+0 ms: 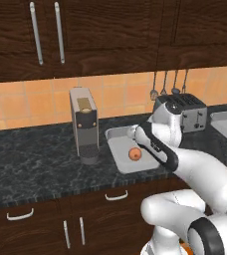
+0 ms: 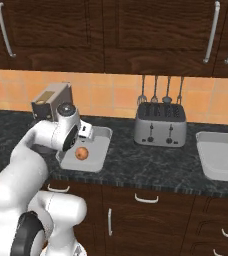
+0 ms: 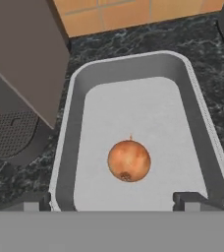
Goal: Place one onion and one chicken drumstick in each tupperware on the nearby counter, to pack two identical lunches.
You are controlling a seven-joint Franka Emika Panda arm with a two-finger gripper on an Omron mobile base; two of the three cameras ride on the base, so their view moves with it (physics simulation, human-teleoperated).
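An onion [image 3: 128, 161] sits alone in the grey tray [image 3: 133, 106] on the dark surface [image 1: 31, 164], beside the coffee machine [image 1: 84, 124]. The fingers [image 3: 111, 201] hang spread wide above it, holding nothing.

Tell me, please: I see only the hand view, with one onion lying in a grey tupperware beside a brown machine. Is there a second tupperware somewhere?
Observer: Yes. The second tupperware lies on the counter further to the right, past a silver toaster.
Operator: Is anything inside it?
Observer: The part that the right base view shows is bare. Its right end is cut off by the picture edge, so I cannot speak for that end.
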